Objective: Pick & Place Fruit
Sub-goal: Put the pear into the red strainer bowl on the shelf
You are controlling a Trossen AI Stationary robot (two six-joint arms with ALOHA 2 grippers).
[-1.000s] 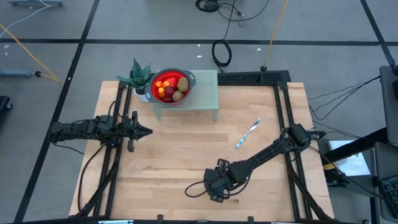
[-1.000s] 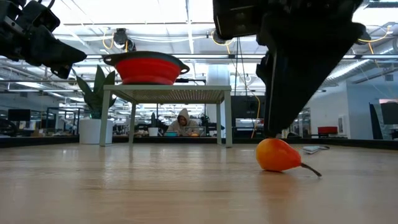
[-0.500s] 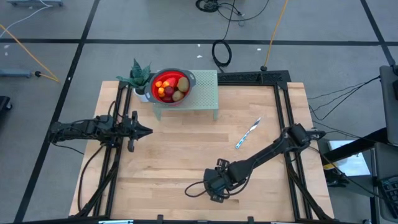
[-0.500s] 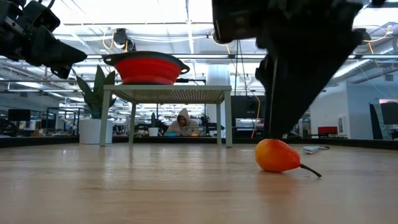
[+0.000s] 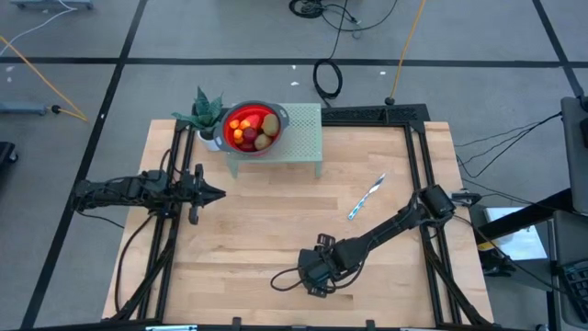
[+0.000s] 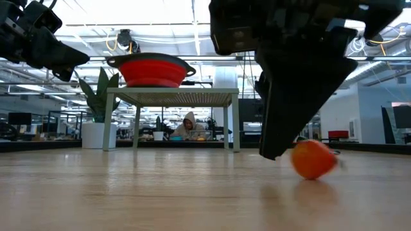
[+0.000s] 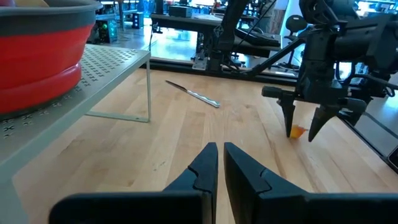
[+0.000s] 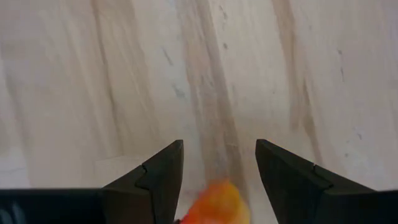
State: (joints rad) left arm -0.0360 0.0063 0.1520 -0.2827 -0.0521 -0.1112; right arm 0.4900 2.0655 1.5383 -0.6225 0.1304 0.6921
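Note:
A red-orange oval fruit [image 6: 313, 158] lies on the wooden table near its near edge, blurred in the low view. My right gripper [image 8: 217, 163] hangs over it pointing down, open, with the fruit [image 8: 214, 202] between its two fingers. The left wrist view shows the same: the fruit [image 7: 297, 131] sits low between the spread fingers of my right gripper [image 7: 302, 130]. In the high view my right gripper [image 5: 315, 272] hides the fruit. Other fruits [image 5: 250, 129] lie in the red bowl [image 5: 274, 114]. My left gripper [image 7: 220, 163] is shut and waits at the table's left side [image 5: 213, 193]. My right gripper stands astride the red-orange fruit [image 8: 214, 202] from above, fingers pointing down. Whether a finger [image 6: 289, 109] touches the fruit, I cannot tell; the fruit rests on the table.
The red bowl [image 6: 151, 69] stands on a pale green perforated stand [image 5: 303, 138] at the far edge, beside a small potted plant [image 5: 206, 112]. A slim blue-and-white stick [image 5: 365, 198] lies right of centre. Bare wood spreads across the table's middle. A person sits in the room beyond.
My right gripper has come down and shifted a little toward the table's left and near edge. The red-orange fruit has rolled a short way toward the table's right and turned about; its stem still shows, blurred.

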